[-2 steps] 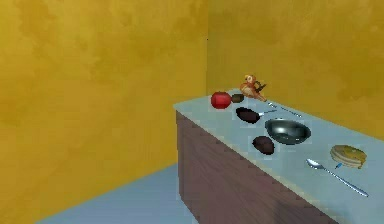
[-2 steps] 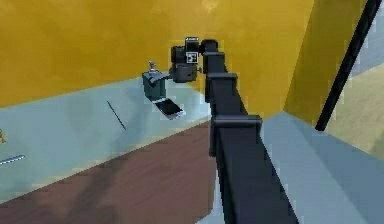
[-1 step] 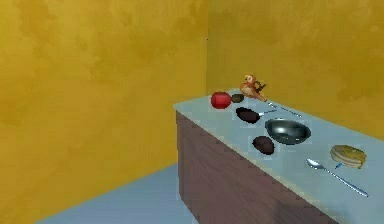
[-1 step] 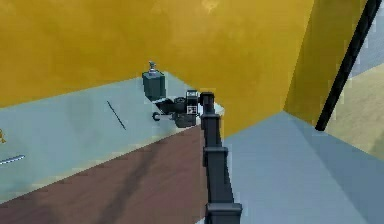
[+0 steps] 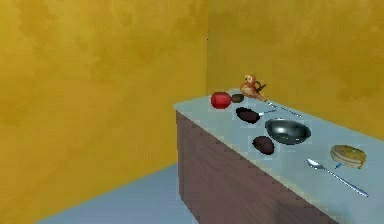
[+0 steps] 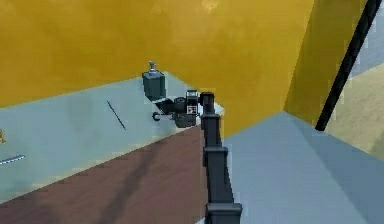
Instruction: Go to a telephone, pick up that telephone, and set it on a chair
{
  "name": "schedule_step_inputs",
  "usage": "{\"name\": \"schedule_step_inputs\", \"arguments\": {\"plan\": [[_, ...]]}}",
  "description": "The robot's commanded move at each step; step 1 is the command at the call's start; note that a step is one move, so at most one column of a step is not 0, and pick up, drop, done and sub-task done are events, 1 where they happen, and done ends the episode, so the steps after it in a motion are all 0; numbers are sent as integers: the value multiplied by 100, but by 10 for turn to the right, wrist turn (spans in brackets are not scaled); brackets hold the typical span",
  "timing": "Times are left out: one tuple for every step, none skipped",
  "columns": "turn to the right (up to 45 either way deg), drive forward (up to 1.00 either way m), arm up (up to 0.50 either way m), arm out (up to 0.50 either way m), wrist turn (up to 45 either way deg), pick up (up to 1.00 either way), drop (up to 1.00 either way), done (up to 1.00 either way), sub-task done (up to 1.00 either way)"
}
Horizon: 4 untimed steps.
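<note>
Pincer (image 6: 162, 113) at the corner of the counter (image 6: 60, 135): spread or pressed together, can't tell, nor whether it holds anything. Grey boxy thing (image 6: 152, 85) stands just beyond it, thin dark rod (image 6: 117, 114) lying nearby.

The light is bright but uneven in both views, and it seems to come from above. In the forward view the yellow walls (image 5: 90, 90) look mottled. The metal bowl (image 5: 287, 131), right of centre, carries a pale glint on its rim. The counter front (image 5: 215, 175) lies in shade below the pale countertop (image 5: 300, 165). In the arm side view the wall (image 6: 90, 40) is warm and bright, and its section (image 6: 320, 60) at upper right is duller.
</note>
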Motion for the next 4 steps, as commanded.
{"name": "schedule_step_inputs", "arguments": {"plan": [[0, 0, 10, 0, 0, 0, 0, 0, 0], [0, 0, 6, 0, 0, 0, 0, 0, 0], [0, 0, 0, 0, -450, 0, 0, 0, 0], [0, 0, 0, 0, -450, 0, 0, 0, 0]]}}
